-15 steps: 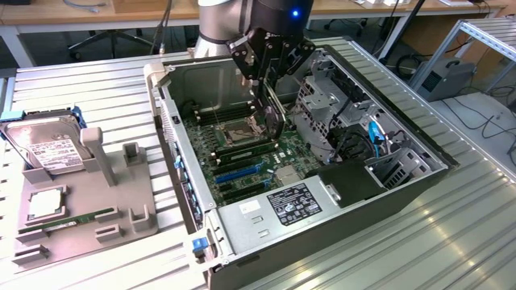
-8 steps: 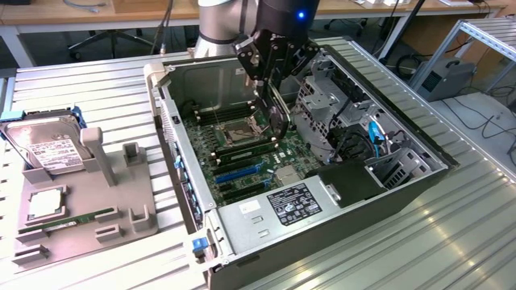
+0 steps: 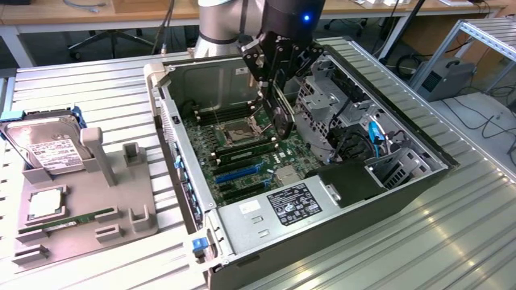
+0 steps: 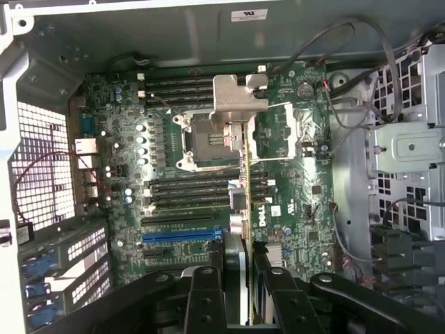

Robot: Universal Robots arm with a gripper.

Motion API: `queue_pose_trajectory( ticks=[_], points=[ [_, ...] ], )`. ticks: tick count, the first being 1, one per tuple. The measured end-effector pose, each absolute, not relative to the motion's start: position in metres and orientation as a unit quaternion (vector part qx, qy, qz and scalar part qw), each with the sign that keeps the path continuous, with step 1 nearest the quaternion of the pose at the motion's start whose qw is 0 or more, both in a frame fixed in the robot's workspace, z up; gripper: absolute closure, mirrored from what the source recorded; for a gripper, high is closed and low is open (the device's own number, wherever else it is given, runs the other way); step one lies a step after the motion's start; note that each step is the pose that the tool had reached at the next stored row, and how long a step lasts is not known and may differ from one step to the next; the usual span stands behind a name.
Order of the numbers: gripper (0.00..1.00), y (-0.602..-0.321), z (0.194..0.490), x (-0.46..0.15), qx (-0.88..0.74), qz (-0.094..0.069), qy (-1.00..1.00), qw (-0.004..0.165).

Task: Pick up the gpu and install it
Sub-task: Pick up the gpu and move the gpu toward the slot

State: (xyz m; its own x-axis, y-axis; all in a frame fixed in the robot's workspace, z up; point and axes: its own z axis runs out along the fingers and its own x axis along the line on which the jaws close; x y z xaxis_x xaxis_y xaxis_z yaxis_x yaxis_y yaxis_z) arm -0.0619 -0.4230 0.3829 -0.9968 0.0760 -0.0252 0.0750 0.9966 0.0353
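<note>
Hanging edge-down from my jaws, which are clamped on its upper edge, the gpu (image 3: 281, 115) (image 4: 236, 101) stands over the motherboard (image 3: 241, 151) (image 4: 174, 202) inside the open computer case (image 3: 205, 78).

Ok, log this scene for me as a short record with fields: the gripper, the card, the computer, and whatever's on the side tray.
gripper: closed on the gpu
gpu: held on edge inside the open computer case, hanging over the motherboard; appears not yet seated in a slot
computer case: side panel off, lying on the metal table
motherboard: exposed, blue slot free
tray: at the exterior view's left, holding the hard drive and the memory stick
</note>
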Motion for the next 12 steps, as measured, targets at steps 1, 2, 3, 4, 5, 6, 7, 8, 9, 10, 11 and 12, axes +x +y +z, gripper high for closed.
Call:
queue_pose_trajectory(
  ticks=[1,2,3,4,5,6,7,8,9,10,11,12],
  points=[
    [0.73,-0.423,0.3825,-0.0615,0.038,0.017,0.999,0.013],
    [0.73,-0.423,0.3821,-0.061,0.038,0.017,0.999,0.013],
    [0.73,-0.423,0.3817,-0.0606,0.038,0.017,0.999,0.013],
    [0.73,-0.423,0.3811,-0.0601,0.038,0.017,0.999,0.013],
    [0.73,-0.423,0.3807,-0.0596,0.038,0.017,0.999,0.013],
    [0.73,-0.423,0.3803,-0.0591,0.038,0.017,0.999,0.013],
    [0.73,-0.423,0.38,-0.0586,0.038,0.017,0.999,0.013],
    [0.73,-0.423,0.3795,-0.0582,0.038,0.017,0.999,0.013],
    [0.73,-0.423,0.3791,-0.0577,0.038,0.017,0.999,0.013],
    [0.73,-0.423,0.3788,-0.0572,0.038,0.017,0.999,0.013],
    [0.73,-0.423,0.3784,-0.0567,0.038,0.017,0.999,0.013],
    [0.73,-0.423,0.378,-0.0563,0.038,0.017,0.999,0.013]
  ],
)
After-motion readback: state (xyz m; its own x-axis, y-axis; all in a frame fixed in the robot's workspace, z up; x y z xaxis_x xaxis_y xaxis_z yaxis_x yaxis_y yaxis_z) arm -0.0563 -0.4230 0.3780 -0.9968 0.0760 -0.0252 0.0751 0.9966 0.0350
